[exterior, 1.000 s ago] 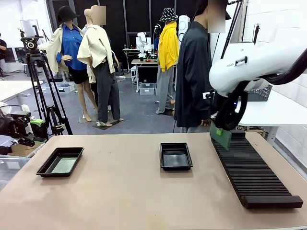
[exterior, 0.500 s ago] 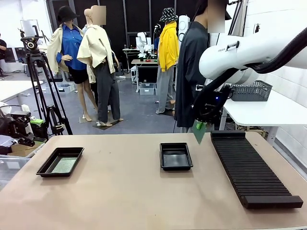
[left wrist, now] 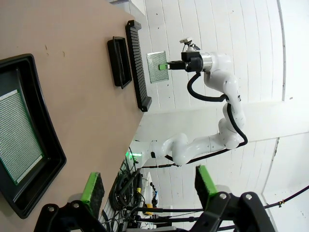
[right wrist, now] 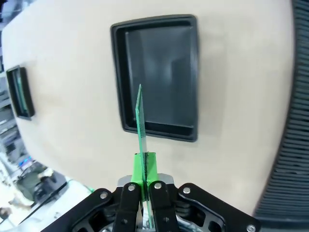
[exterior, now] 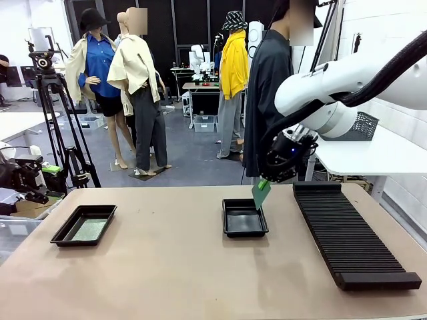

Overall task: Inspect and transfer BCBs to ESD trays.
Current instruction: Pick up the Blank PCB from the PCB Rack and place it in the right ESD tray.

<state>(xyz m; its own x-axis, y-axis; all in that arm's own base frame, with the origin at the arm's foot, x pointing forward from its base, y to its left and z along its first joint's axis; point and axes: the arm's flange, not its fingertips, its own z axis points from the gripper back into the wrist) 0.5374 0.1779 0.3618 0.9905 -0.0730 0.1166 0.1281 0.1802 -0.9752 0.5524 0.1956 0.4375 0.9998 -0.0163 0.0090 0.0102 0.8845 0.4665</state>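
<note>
Right claw (exterior: 265, 181) holds a board over the middle tray, left claw (left wrist: 148, 186) wide with nothing in it

Left claw's green pads (left wrist: 91, 187) stand far apart, gripping nothing; left tray (exterior: 67, 230) sits at 9 o'clock on the table (exterior: 173, 273) with a flat board (exterior: 89, 230) lying inside it; middle tray (exterior: 245, 234) is just past table centre toward 12 o'clock; right claw is pinched tight on the top edge of the held board (exterior: 261, 194), which hangs in the air, tilted, its lower corner over the middle tray's 2 o'clock edge, contact can't be told; ribbed rack (exterior: 347, 233) lies at 3 o'clock along the table's right side; person (exterior: 267, 100) in a dark top stands at 12 o'clock behind the table
</note>
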